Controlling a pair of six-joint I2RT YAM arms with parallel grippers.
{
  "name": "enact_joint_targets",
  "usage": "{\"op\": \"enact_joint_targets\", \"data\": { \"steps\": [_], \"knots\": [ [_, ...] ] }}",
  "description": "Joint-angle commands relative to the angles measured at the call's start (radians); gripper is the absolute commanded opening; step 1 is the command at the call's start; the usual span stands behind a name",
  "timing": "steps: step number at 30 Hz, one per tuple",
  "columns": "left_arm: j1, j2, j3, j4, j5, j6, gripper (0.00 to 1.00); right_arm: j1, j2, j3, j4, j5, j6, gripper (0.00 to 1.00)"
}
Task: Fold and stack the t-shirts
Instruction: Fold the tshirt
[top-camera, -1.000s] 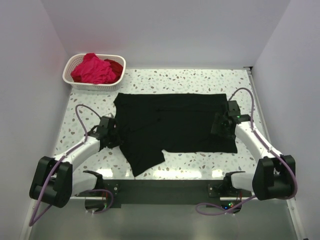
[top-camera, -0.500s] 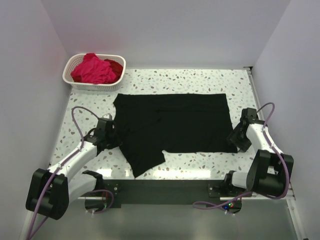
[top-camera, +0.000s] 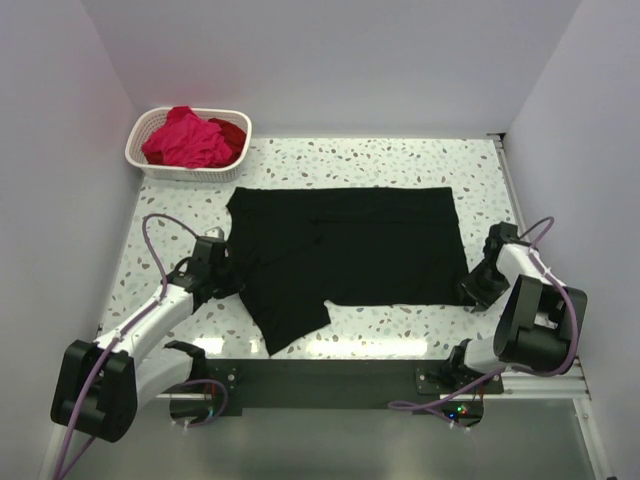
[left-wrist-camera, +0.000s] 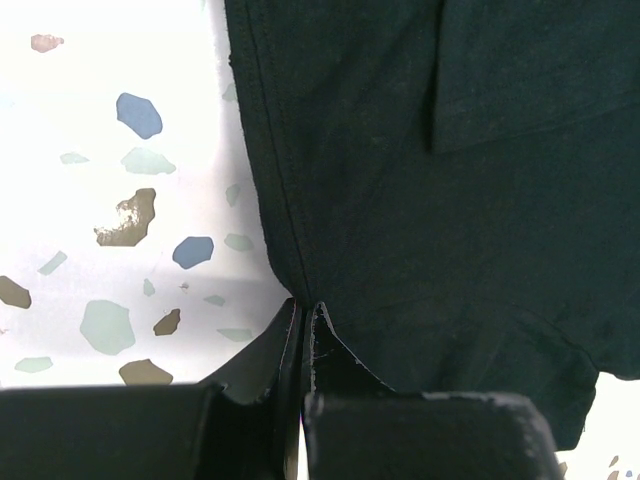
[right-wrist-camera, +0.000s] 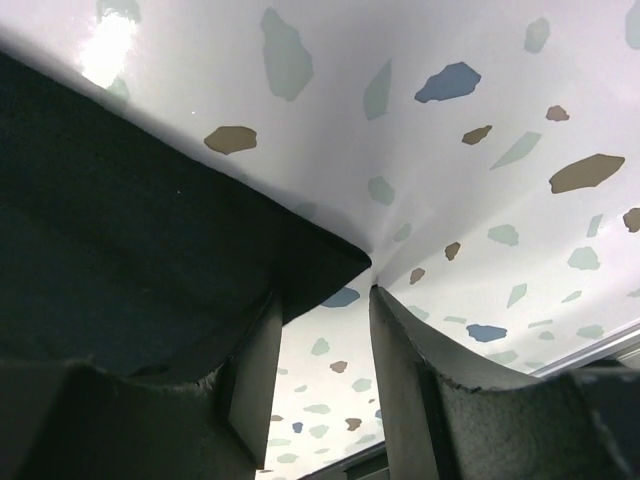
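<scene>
Speckled tabletop (top-camera: 380, 160) holds a black t-shirt (top-camera: 350, 245) spread flat; the left gripper (left-wrist-camera: 303, 312) pinches its left edge, the right gripper (right-wrist-camera: 322, 300) stands parted at its near-right corner.

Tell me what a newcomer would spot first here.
A big black t-shirt lies spread flat across the middle of the speckled table. The left gripper is shut on its left edge, and the right gripper is open at its near right corner. Next, the white basket in the far left corner holds a bright pink shirt and a red shirt.
</scene>
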Motion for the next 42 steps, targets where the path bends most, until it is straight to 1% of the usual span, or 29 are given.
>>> {"op": "enact_joint_targets", "data": {
  "steps": [1, 6, 8, 10, 11, 13, 14, 16, 21, 24, 26, 27, 28, 30, 34, 39, 42],
  "knots": [
    [-0.004, -0.018, -0.005, 0.032, 0.015, -0.008, 0.0, -0.04, 0.016, -0.015, 0.06, 0.001, 0.005, 0.44],
    [-0.006, -0.018, -0.002, 0.024, 0.009, -0.006, 0.0, -0.065, 0.034, -0.006, 0.075, -0.017, -0.012, 0.38],
    [-0.003, -0.017, 0.001, 0.021, 0.005, -0.006, 0.0, -0.068, 0.036, -0.006, 0.083, -0.03, -0.018, 0.31],
    [-0.003, -0.013, 0.005, 0.018, 0.004, -0.006, 0.0, -0.068, 0.035, -0.006, 0.084, -0.031, -0.021, 0.23],
    [-0.003, -0.01, 0.007, 0.015, 0.002, -0.005, 0.0, -0.069, 0.031, -0.006, 0.083, -0.03, -0.024, 0.15],
    [-0.004, -0.012, 0.01, 0.007, 0.001, -0.003, 0.0, -0.069, 0.015, -0.001, 0.069, -0.019, -0.026, 0.07],
    [-0.003, -0.012, 0.013, 0.004, 0.001, -0.003, 0.0, -0.071, 0.004, 0.002, 0.063, -0.019, -0.023, 0.0],
    [-0.003, -0.012, 0.027, -0.012, 0.004, 0.005, 0.0, -0.069, -0.014, 0.011, 0.043, -0.024, -0.013, 0.0],
    [-0.003, -0.015, 0.085, -0.077, -0.01, 0.031, 0.0, -0.069, -0.117, 0.029, -0.005, -0.08, 0.023, 0.0],
    [-0.001, -0.016, 0.122, -0.115, -0.008, 0.045, 0.0, -0.069, -0.165, 0.072, -0.025, -0.102, 0.031, 0.0],
    [0.0, -0.015, 0.137, -0.132, -0.008, 0.051, 0.0, -0.068, -0.177, 0.098, 0.009, -0.122, 0.023, 0.0],
    [0.0, -0.012, 0.154, -0.137, -0.007, 0.055, 0.0, -0.068, -0.182, 0.104, 0.023, -0.178, 0.025, 0.0],
    [0.006, -0.007, 0.163, -0.138, -0.005, 0.06, 0.0, -0.068, -0.182, 0.112, 0.037, -0.197, 0.033, 0.0],
    [0.014, 0.014, 0.197, -0.151, -0.002, 0.072, 0.0, -0.068, -0.164, 0.117, 0.072, -0.249, 0.039, 0.0],
    [0.058, 0.045, 0.251, -0.152, 0.021, 0.094, 0.0, -0.066, -0.111, 0.172, 0.116, -0.281, 0.011, 0.0],
    [0.115, 0.117, 0.333, -0.157, 0.084, 0.123, 0.0, -0.043, -0.042, 0.261, 0.138, -0.268, -0.003, 0.0],
    [0.154, 0.155, 0.361, -0.146, 0.116, 0.138, 0.0, -0.007, 0.007, 0.292, 0.185, -0.265, 0.016, 0.0]
  ]
}}
